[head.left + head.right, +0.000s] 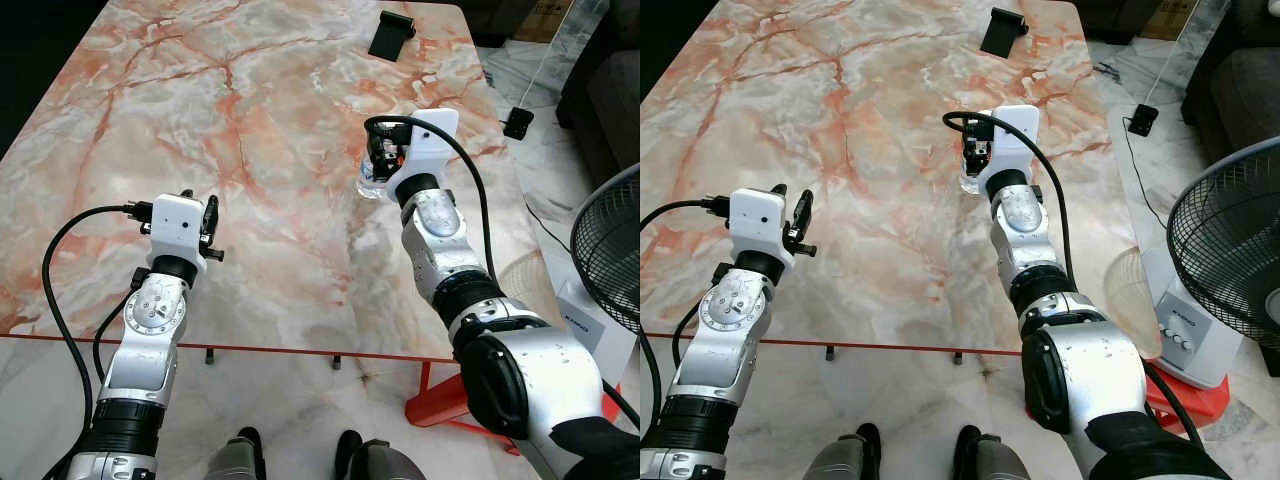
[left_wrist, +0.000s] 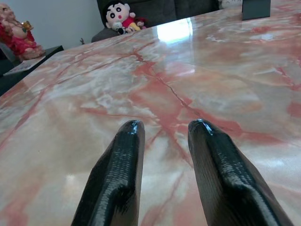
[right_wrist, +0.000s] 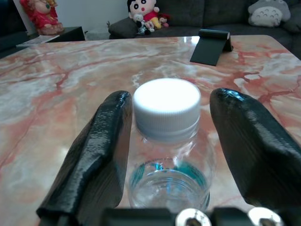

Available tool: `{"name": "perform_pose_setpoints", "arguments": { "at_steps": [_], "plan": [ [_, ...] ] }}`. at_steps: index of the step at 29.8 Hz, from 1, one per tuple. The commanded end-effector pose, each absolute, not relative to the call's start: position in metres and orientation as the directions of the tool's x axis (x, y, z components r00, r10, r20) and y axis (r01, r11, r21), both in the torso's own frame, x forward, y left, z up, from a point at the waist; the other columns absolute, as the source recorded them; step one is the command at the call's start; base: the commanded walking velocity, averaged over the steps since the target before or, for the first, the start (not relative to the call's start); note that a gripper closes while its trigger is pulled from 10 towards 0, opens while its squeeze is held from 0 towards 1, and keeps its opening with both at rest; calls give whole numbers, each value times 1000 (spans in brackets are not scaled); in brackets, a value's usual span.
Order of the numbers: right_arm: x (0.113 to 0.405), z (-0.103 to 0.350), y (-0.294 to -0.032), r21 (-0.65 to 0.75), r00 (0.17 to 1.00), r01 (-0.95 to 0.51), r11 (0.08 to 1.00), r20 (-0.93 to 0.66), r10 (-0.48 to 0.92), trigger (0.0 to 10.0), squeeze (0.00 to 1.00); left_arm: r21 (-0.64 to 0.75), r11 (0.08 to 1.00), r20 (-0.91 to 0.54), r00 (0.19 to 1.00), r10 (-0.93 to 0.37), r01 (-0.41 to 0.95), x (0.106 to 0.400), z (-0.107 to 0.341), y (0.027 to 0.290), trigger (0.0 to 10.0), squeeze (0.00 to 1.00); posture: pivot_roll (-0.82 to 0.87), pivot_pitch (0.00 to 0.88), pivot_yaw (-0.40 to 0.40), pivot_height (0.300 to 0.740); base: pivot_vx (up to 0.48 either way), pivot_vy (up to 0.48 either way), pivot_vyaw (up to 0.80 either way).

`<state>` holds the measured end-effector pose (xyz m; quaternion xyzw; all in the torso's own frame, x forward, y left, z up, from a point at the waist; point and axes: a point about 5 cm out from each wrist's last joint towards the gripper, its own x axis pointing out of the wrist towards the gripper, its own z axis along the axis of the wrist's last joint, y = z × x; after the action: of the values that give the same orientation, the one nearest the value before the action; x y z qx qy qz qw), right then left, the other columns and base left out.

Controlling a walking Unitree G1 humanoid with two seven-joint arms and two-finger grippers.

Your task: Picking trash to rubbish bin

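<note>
A small clear plastic bottle [image 3: 167,155] with a white cap stands upright on the marble table [image 1: 250,120], right of its middle. My right gripper [image 1: 380,158] is down at the bottle [image 1: 367,186], open, with one black finger on each side of the cap. One finger [image 3: 106,141] lies close against the bottle; a narrow gap shows at the other finger [image 3: 249,141]. My left gripper [image 1: 198,208] hovers low over bare marble near the table's front left, open with nothing between its fingers [image 2: 117,174].
A black phone stand [image 1: 391,33] sits at the table's far end. To the right of the table are a standing fan [image 1: 610,250], a black adapter with its cable [image 1: 518,122] on the floor, and a red frame [image 1: 440,400]. The table's front edge [image 1: 250,350] is close to me.
</note>
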<state>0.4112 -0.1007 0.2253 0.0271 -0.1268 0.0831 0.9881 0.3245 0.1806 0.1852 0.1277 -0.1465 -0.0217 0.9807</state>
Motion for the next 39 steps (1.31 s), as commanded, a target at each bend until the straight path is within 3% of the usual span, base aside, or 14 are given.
{"name": "perform_pose_setpoints", "arguments": {
  "at_steps": [1,27,28,39],
  "plan": [
    [412,232,-98,43,948,-182,982,274,164,0,0,254,967,279,957,-83,10,322,186,181,10000,0,214,253,-53,740,0,0,0],
    [412,232,-103,11,944,-184,983,281,173,0,0,250,968,223,971,-82,24,336,172,181,10000,0,174,153,-53,740,0,0,0],
    [412,234,-104,22,941,-182,983,293,168,10000,0,236,972,224,972,-64,10,338,171,183,10000,0,163,139,-51,740,0,0,0],
    [405,228,-130,26,919,-146,989,373,125,10000,0,218,975,256,967,-3,-55,351,177,191,10000,0,95,66,-53,740,0,0,0]
  ]
}}
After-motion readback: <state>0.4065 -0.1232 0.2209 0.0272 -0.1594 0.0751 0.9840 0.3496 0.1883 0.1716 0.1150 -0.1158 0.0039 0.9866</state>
